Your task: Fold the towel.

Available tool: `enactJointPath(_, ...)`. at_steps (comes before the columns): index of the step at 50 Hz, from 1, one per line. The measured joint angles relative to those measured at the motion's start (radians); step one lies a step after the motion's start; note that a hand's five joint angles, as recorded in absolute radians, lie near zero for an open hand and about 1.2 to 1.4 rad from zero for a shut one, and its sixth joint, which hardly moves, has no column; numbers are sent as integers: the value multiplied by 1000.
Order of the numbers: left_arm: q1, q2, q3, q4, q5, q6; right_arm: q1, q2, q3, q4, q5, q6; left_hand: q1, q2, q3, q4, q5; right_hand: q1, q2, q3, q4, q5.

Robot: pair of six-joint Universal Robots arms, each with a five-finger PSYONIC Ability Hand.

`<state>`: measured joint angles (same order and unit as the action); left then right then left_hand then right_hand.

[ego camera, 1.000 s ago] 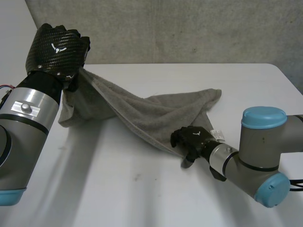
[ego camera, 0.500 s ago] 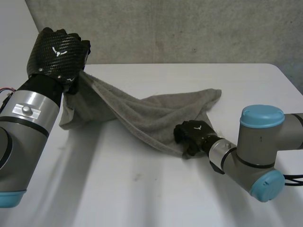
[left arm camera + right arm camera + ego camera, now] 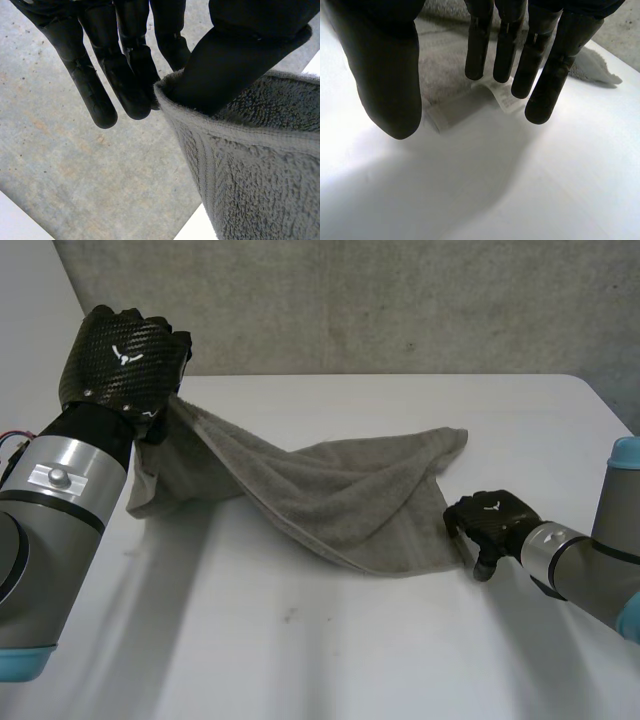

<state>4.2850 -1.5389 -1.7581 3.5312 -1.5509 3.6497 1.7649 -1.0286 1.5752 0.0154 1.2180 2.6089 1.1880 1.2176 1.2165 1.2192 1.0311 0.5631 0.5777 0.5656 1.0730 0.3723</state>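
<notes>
While the left hand (image 3: 125,360) sits up off the white table (image 3: 300,660) at the far left, it's got one corner of the grey towel (image 3: 330,485) in it; in its own wrist view the hemmed edge runs between the thumb (image 3: 235,55) and the fingers (image 3: 125,75); thumb is pushed against the cloth on one side, and the fingers, fairly straight and close together, are on the other, so that's a pinch on the towel. From that raised corner the cloth hangs down and stretches out in a rumpled, half-twisted band across the middle of the table toward the right; the part below the left hand hangs above the tabletop, and the far right corner lies flat, pointing toward the back of the table.

As for the right hand (image 3: 490,522), it's low at the towel's near right corner, just beside the edge; from the head camera I honestly can't tell if it's touching the cloth. Its wrist view is clearer; its fingers (image 3: 540,75) are straight, side by side with small gaps, and its thumb (image 3: 385,80) is held well apart from them with nothing in between, so it's holding nothing. Right at those fingertips is the towel corner, with a little white label (image 3: 506,99) sticking out onto the table; grey concrete wall (image 3: 400,300) behind it all.
</notes>
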Motion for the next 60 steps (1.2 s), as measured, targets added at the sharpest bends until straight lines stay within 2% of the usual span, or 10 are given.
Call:
enactJointPath(19,1,-5,0,0,1,-22,6,35,-4,-96,-11,5,0,0,0,0,0,2,0,1,0,15)
enactJointPath(53,4,-7,-7,0,3,-23,15,76,-25,-119,-11,36,0,0,0,0,1,11,2,4,0,32)
enactJointPath(60,4,-7,-7,0,3,-22,21,92,-48,-119,-11,54,0,0,0,0,0,68,47,69,0,79)
